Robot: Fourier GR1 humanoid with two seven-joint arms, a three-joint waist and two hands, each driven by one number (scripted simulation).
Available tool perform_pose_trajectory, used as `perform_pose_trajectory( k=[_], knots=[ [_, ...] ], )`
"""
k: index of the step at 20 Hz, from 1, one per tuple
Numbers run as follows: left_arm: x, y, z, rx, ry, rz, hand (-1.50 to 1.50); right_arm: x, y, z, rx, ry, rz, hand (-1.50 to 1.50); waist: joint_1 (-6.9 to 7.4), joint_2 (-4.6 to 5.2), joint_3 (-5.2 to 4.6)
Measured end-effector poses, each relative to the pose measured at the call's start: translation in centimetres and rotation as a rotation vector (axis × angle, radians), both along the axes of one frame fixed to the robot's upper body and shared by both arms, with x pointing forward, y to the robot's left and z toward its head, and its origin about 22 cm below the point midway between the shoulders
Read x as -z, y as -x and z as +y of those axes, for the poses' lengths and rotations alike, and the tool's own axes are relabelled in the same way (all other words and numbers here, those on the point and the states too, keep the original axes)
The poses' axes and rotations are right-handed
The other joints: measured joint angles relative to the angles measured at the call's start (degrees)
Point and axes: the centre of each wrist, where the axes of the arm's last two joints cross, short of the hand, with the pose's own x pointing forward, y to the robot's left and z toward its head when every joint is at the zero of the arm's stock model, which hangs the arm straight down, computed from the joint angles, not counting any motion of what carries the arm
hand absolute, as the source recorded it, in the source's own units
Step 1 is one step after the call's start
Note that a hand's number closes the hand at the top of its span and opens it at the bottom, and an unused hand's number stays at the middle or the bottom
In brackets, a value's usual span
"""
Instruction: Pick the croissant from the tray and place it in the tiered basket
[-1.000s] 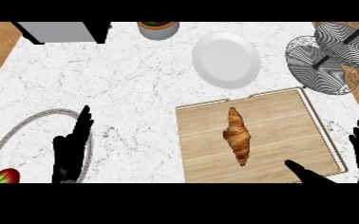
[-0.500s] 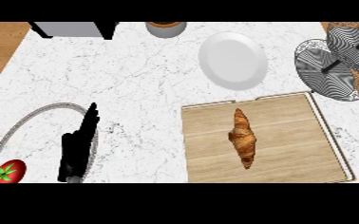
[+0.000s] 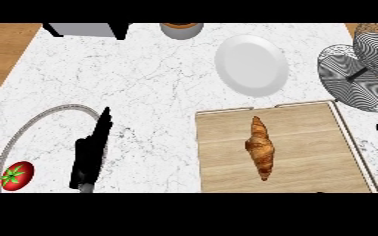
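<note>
Pick-up step not yet begun: croissant (image 3: 260,147) lying untouched mid-tray (image 3: 310,170), left hand (image 3: 90,152) resting on table (image 3: 148,80) with fingers straight, right hand out of view; next, probably reach and grasp croissant, then carry up-right to tiered basket (image 3: 353,75).

Bright, even light; soft shadows, no glare.
</note>
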Motion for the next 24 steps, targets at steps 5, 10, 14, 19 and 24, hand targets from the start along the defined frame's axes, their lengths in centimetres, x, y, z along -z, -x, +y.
perform_pose_trajectory(
  k=[5, 10, 14, 19, 24],
  knots=[
    [-0.3, -0.1, 0.1, 0.003, -0.002, -0.002, 0.00, 1.2, -0.9, 1.4, 0.000, 0.043, 0.087, -1.50, 0.45, 0.00, 0.09],
    [-0.2, -0.4, 0.3, -0.007, -0.002, -0.003, 0.00, 2.6, -1.9, 3.3, -0.023, 0.031, 0.127, -1.50, -0.13, -0.10, 0.12],
    [-0.1, -0.4, 0.1, -0.007, -0.004, -0.002, 0.00, 3.5, -3.5, 5.2, -0.045, 0.013, 0.137, -1.50, -0.40, -0.22, 0.18],
    [0.2, -0.1, 0.0, -0.017, 0.002, 0.005, 0.00, 4.8, -5.4, 7.0, -0.049, 0.016, 0.187, -1.50, -0.89, -0.33, 0.22],
    [0.2, 0.1, 0.5, -0.024, -0.006, 0.001, 0.00, 6.1, -7.0, 8.2, -0.047, 0.005, 0.271, -1.50, -1.31, -0.45, 0.23]
  ],
)
